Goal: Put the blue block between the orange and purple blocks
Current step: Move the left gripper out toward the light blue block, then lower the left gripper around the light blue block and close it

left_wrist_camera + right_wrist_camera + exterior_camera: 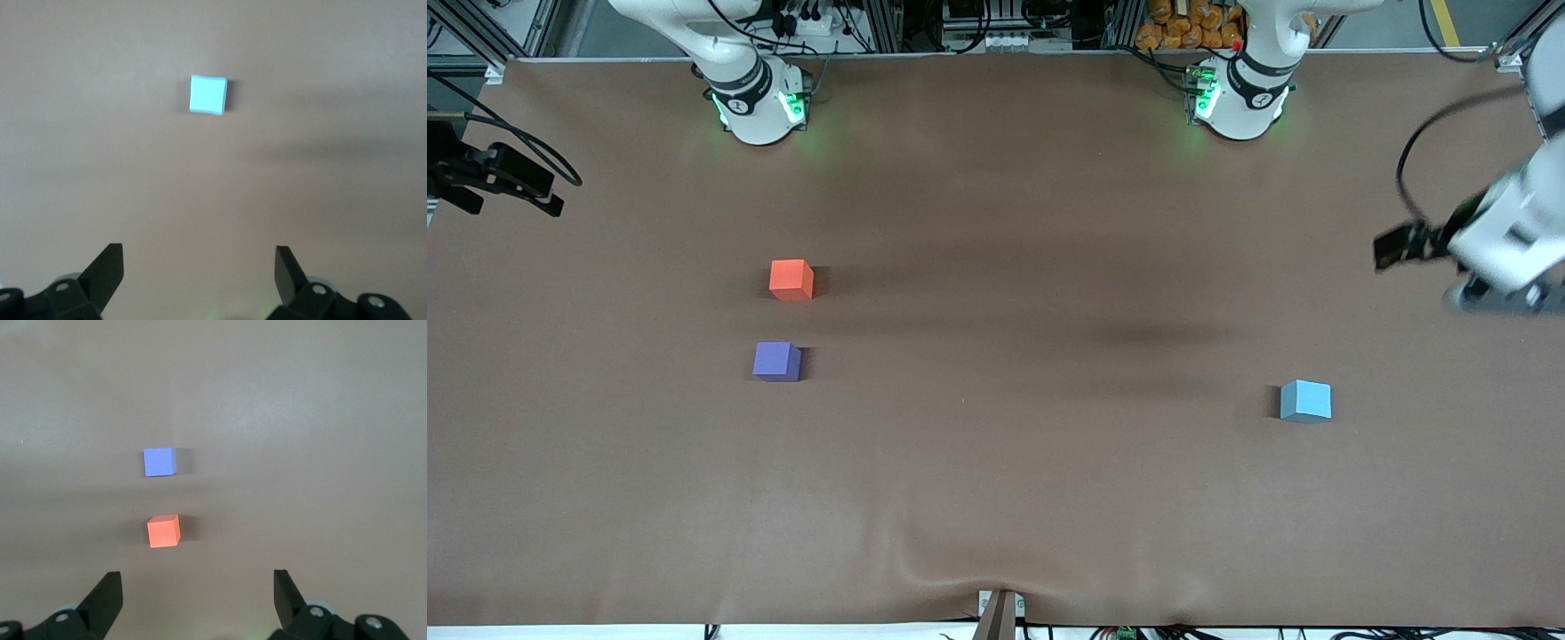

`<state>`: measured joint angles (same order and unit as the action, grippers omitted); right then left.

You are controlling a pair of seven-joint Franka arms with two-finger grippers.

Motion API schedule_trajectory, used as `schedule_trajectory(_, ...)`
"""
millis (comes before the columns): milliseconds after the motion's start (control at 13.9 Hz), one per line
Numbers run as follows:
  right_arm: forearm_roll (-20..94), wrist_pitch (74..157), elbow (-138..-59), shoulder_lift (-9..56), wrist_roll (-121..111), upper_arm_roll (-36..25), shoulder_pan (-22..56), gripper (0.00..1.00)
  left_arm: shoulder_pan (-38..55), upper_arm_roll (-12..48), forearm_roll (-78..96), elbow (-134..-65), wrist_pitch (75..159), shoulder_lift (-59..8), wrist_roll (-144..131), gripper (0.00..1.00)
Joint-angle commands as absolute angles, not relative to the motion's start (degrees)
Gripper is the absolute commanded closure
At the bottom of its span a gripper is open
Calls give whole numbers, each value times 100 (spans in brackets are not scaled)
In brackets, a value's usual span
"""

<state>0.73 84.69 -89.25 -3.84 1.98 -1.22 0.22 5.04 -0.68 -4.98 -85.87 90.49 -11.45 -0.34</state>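
Observation:
The blue block (1305, 400) sits on the brown table toward the left arm's end; it also shows in the left wrist view (208, 95). The orange block (791, 279) and the purple block (776, 361) sit apart toward the right arm's end, the purple one nearer the front camera. Both show in the right wrist view, orange (163, 531) and purple (159, 461). My left gripper (1498, 298) hangs in the air at the table's end, open and empty (200, 257). My right gripper (198, 580) is open and empty, high over the table, and at the left edge of the front view.
The brown table cover (996, 480) has a ripple at its front edge near a small clamp (999, 613). My black right gripper with cables (494, 173) juts in at the right arm's end. The arms' bases (756, 102) stand along the back edge.

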Motion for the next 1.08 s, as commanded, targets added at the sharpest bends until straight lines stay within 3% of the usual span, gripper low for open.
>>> schedule_trajectory(0, 44, 8411, -8851, -360, 149, -79, -44, 0, 335, -79, -607, -8402, 9779, -1878, 70, 0)
schedule_trajectory(215, 44, 8411, -8851, -360, 149, -79, -44, 0, 167, -79, -615, -8402, 10956, -2801, 271, 0)
schedule_trajectory(502, 44, 8411, -8851, -360, 149, -79, -44, 0, -70, -70, -607, -8402, 11986, -3532, 1044, 0)
schedule_trajectory(717, 44, 8411, -8851, -360, 149, -79, -44, 0, -307, -18, -371, -8402, 12531, -3954, 1511, 0)
schedule_trajectory(1004, 44, 8411, -8851, -360, 149, -79, -44, 0, -255, -18, 763, -8498, 12577, -3973, 1100, 0)
